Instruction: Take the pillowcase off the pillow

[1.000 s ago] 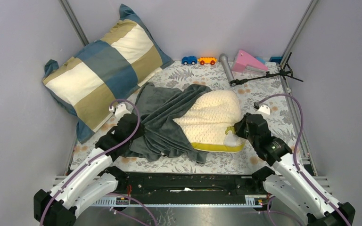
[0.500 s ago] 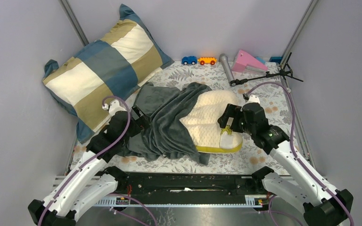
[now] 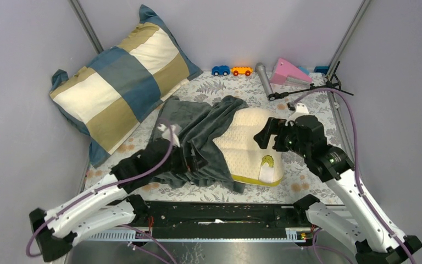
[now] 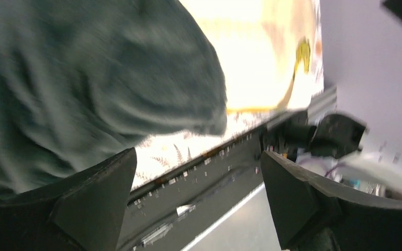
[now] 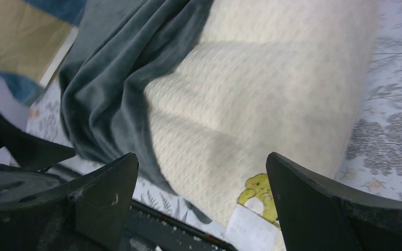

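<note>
The pillowcase, showing its plain dark grey face, lies bunched over the left half of the cream quilted pillow, whose yellow band runs along the near edge. My left gripper hovers over the near folds of the pillowcase with its jaws open and nothing between them. The pillow lies beyond it. My right gripper stands open well above the bare right part of the pillow, holding nothing. A white tag and a yellow figure sit at the pillow's near corner. The pillowcase drapes to its left.
A big blue, tan and cream checked cushion leans in the back left corner. Along the back wall stand a blue toy car, an orange one, a grey cylinder, a pink wedge and a black tripod.
Both grippers have opened and let go. The left one swung right across the pillowcase; the right one lifted from the pillow's near right corner and moved back. The pillow shifted slightly.
</note>
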Robot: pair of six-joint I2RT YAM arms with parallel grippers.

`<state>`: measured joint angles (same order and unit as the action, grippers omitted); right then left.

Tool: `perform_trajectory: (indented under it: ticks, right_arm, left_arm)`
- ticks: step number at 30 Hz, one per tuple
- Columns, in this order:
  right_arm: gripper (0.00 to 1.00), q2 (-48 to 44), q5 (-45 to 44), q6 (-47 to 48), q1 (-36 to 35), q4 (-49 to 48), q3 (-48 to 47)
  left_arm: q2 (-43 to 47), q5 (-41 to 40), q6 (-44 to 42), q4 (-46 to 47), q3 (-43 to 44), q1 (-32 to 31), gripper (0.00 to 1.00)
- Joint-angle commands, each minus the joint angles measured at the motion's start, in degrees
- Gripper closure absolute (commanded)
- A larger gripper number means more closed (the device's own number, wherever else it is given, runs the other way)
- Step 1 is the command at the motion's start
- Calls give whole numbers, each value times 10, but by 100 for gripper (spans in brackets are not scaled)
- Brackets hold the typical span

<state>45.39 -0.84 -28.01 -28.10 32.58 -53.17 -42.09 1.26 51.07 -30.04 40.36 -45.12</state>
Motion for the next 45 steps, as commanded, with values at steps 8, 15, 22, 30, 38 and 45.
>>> perform_trajectory:
  ticks: [8, 15, 22, 30, 38, 45]
  right_arm:
    - [0, 135, 32, 64, -152, 56, 16]
    - [0, 201, -47, 74, -183, 28, 62]
    - [48, 225, 25, 53, -187, -51, 98]
    - [100, 187, 66, 32, -187, -119, 120]
    - [100, 167, 60, 28, -187, -122, 125]
    - [100, 109, -64, -5, -186, -116, 133]
  left_arm:
    - [-132, -118, 77, 46, 41, -211, 3]
    - [-134, -140, 128, 98, -15, -219, 1]
    - [-59, -202, 216, 179, -137, -206, 1]
    - [-9, -205, 281, 245, -207, -183, 7]
    - [16, -239, 334, 245, -240, -155, 28]
    - [45, -324, 337, 97, -189, -142, 87]
